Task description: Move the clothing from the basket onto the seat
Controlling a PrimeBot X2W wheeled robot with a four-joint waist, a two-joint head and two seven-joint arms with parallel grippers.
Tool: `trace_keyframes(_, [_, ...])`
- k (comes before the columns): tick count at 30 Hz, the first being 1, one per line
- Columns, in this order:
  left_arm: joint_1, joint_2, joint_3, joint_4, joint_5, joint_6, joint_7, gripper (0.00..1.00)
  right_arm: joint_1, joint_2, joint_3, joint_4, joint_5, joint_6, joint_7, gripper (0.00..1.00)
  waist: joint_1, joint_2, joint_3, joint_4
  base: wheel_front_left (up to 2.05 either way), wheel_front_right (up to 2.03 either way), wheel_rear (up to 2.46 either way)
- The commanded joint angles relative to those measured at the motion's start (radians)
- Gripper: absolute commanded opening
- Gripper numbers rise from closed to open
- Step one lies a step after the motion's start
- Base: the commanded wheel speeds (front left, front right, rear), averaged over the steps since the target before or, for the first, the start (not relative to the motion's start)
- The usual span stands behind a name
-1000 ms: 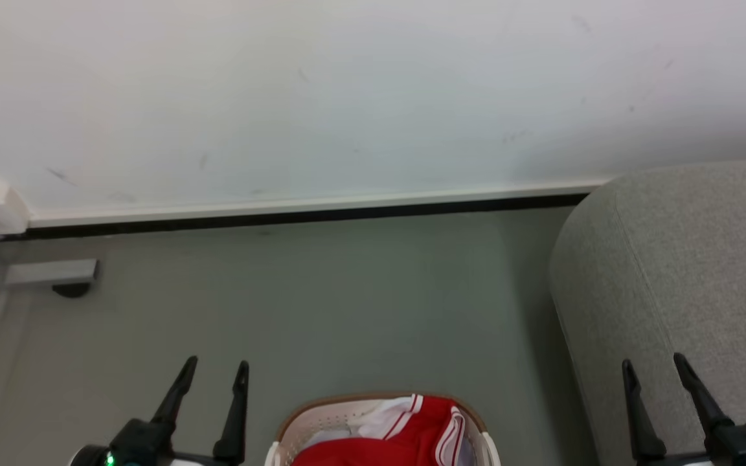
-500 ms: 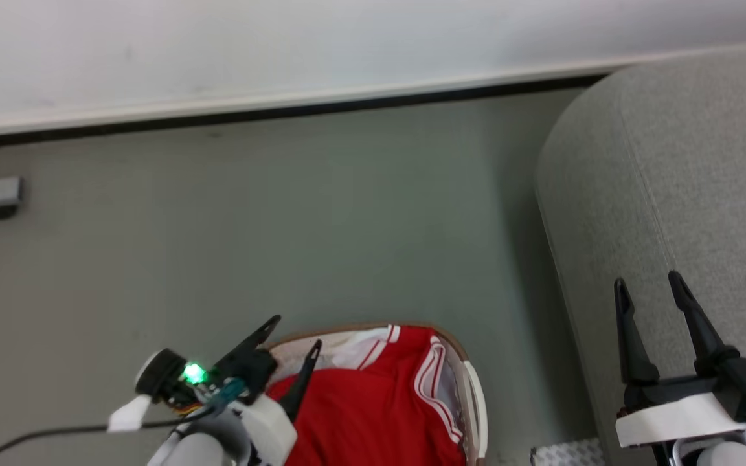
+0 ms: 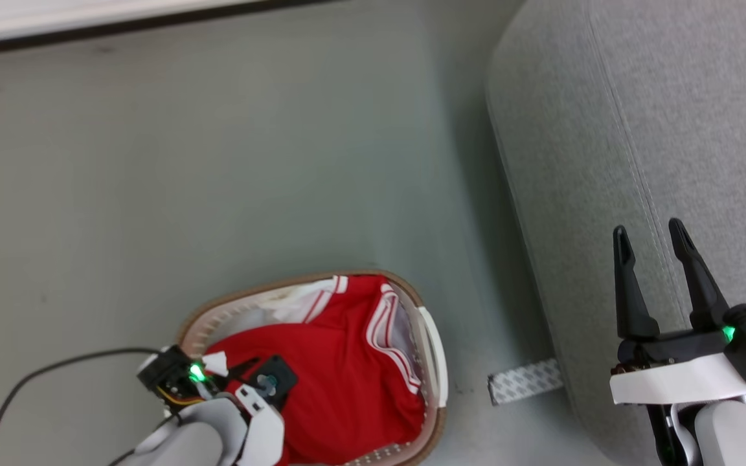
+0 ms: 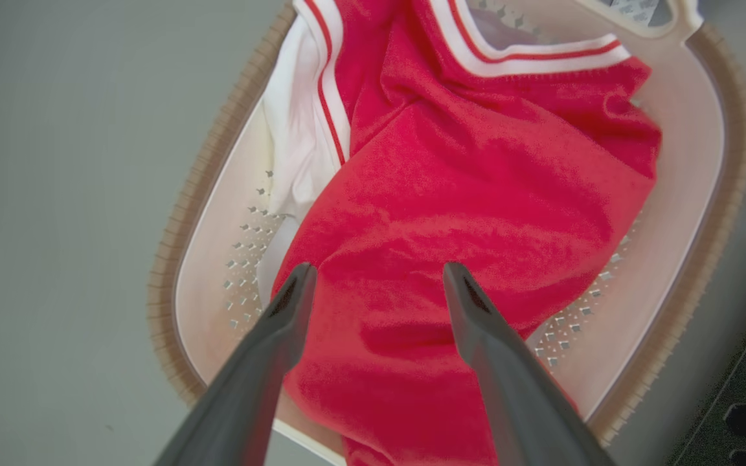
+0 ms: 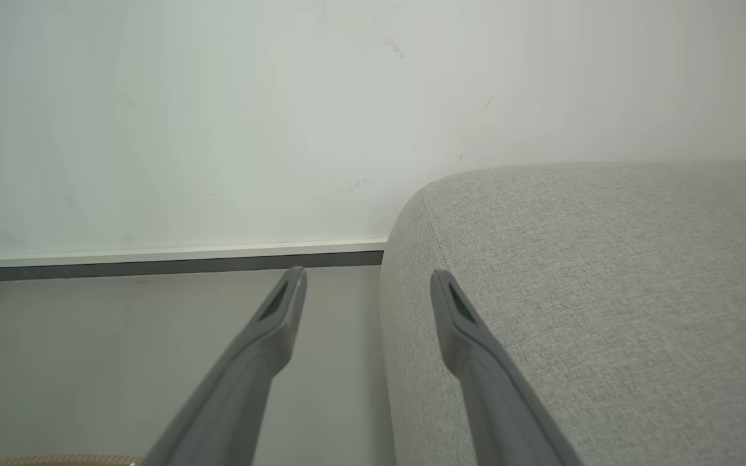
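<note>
Dark tapered fingers of the left gripper (image 4: 378,268) stand well apart and point down into the basket (image 4: 164,259), with nothing between them. Their tips sit over the red clothing (image 4: 476,194). Whether they touch the fabric cannot be told.

The clothing is a bright red, soft heap that fills most of the basket. Its white trim with thin red stripes is bunched toward the far rim and along the rim nearest the seat (image 3: 638,129). Bare patches of the white inner wall, dotted with small holes, show on both sides of the heap, and a brown band runs round the rim.

The basket stands on the grey-green floor (image 3: 217,162), near the seat's side with a strip of floor between them. A black cable (image 3: 88,355) curves across the floor from the left arm's wrist.

The right gripper (image 3: 648,231) is also spread open and holds nothing. In the head view its two long fingers lie over the seat near its floor-side edge. In the right wrist view one finger shows against the floor and the other against the seat's rounded corner.

The seat is light grey woven upholstery with a stitched seam. A pale dotted strip (image 3: 522,380) lies on the floor at its base. Beyond the floor, a white skirting (image 5: 172,249) runs along the foot of a pale wall (image 5: 217,97).
</note>
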Motion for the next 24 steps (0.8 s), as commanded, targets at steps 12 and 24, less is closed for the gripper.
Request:
trace_keyframes(12, [-0.158,0.121,-0.116,0.125,-0.030,0.002,0.111,1.00,-0.076,0.000,0.044,-0.080,0.068,-0.002,-0.003,1.00,-0.0003,-0.0001,0.202,-0.096,0.00,0.00,0.00])
trace_keyframes(24, [-0.211,0.118,-0.197,0.160,-0.087,0.002,0.139,0.00,-0.090,-0.001,0.069,-0.117,0.098,-0.002,-0.003,1.00,-0.0003,-0.0001,0.289,-0.121,0.00,0.00,0.00])
